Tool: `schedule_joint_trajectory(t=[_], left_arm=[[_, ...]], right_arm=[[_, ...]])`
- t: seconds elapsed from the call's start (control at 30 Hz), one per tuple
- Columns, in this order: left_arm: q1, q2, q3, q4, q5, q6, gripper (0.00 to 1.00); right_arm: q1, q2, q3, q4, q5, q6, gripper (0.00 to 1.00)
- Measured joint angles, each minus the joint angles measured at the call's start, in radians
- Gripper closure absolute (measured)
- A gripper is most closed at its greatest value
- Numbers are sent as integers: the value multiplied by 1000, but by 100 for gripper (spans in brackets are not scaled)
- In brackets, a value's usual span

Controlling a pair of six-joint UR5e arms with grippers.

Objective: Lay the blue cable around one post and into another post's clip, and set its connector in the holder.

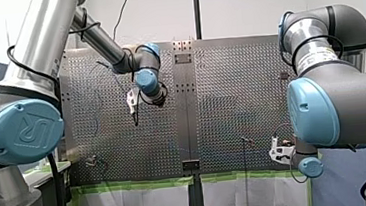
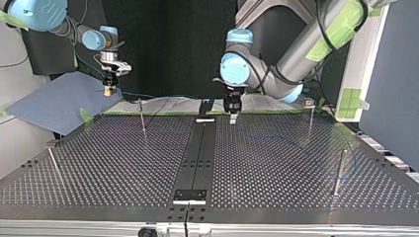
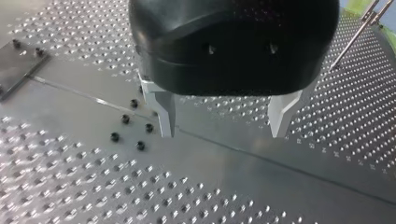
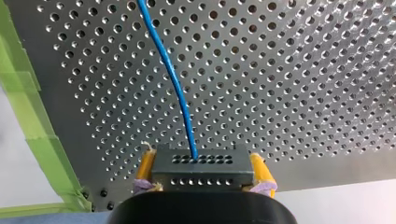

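Observation:
In the right wrist view my right gripper [image 4: 204, 164] is shut, its yellow pads [image 4: 146, 164] clamping a dark grey connector block [image 4: 203, 175]. The blue cable [image 4: 170, 79] leaves the block's face and runs ahead over the perforated table [image 4: 289, 70]. In the top view this gripper [image 2: 109, 89] hangs off the table's far left edge, above a blue sheet. My left gripper [image 3: 224, 126] is open with nothing between its metal fingers [image 3: 166, 116], over the panel to the right of the table's centre strip in the top view. In the front view it [image 1: 133, 108] is over the left panel.
Thin metal posts stand on the table: one far left [image 2: 142, 117], one far right [image 2: 310, 118], one near right [image 2: 340, 172] and one near left [image 2: 54, 165]. A dark bracket [image 2: 189, 195] sits on the centre strip near the front. Green tape [image 4: 28, 116] edges the table.

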State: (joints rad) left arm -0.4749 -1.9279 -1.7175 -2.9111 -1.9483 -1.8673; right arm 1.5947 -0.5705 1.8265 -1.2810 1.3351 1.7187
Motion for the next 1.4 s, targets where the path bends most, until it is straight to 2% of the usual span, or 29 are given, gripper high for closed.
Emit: schedule_joint_trajectory(t=[0.13,0.37,0.67,0.87,0.97,1.07,1.27,1.4], left_arm=[[-33,-33,6,33,-14,2,0],[-86,-86,12,86,-10,17,0],[-152,-152,16,152,18,74,0],[-207,-207,32,207,69,118,0],[-233,-233,34,232,89,113,0],[-256,-256,37,256,84,97,0],[-305,-305,52,305,41,50,0],[-336,-336,74,335,11,38,0]], right_arm=[[-1,1,-6,4,-1,-1,100],[-1,1,-13,9,-4,-2,100],[0,0,-14,10,-9,-1,100],[2,0,-14,12,-9,-1,100],[3,0,-14,12,-10,-2,100],[4,0,-14,12,-10,-2,100],[7,0,-19,17,-10,-3,100],[10,0,-21,19,-10,-3,100]])
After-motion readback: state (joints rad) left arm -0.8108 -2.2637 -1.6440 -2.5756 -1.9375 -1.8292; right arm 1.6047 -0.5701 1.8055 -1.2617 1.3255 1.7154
